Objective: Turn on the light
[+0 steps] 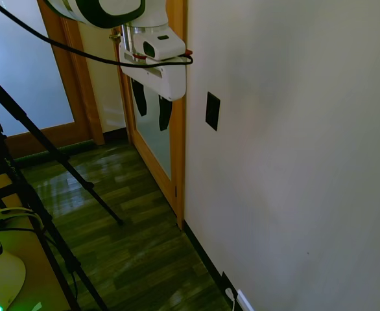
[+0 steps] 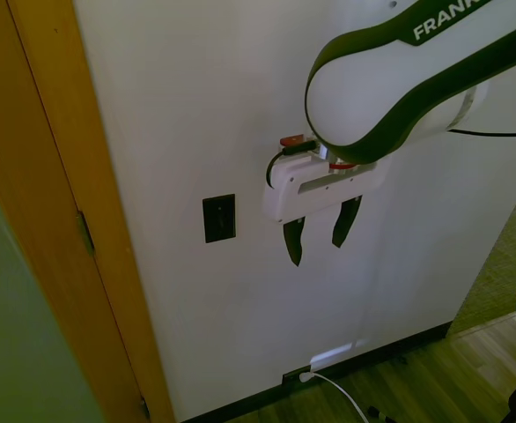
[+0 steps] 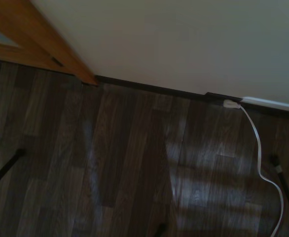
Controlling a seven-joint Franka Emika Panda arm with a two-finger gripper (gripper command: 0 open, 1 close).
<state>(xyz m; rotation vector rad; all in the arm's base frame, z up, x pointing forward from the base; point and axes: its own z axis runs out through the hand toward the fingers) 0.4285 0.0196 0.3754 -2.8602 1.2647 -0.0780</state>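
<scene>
The light point(image 1: 212, 111) is sitting flat on the white wall point(image 1: 294, 149) as a small black plate, taller than wide, just beside the wooden door frame point(image 1: 179, 129) and at about the height of the gripper; nothing is touching it. In the second exterior view the same plate point(image 2: 219, 218) is showing near the frame's edge, with bare wall all round it.

The gripper point(image 1: 151, 105) is hanging nearby, fingers pointing down at the floor and standing apart with nothing between them; it is hovering out from the wall, and from the other side the gripper point(image 2: 320, 231) is reading as beside the plate, not on it.

The wrist view is looking mostly at the dark wood floor point(image 3: 110, 163), the baseboard and a white cable point(image 3: 263, 153); the plate is not appearing in it.

Judging from this, the approach step is in hand and the press is not yet made; the next move is calling for turning the fingers toward the wall, lining one tip up with the plate, and pushing in gently, since a miss would be striking bare wall.
</scene>
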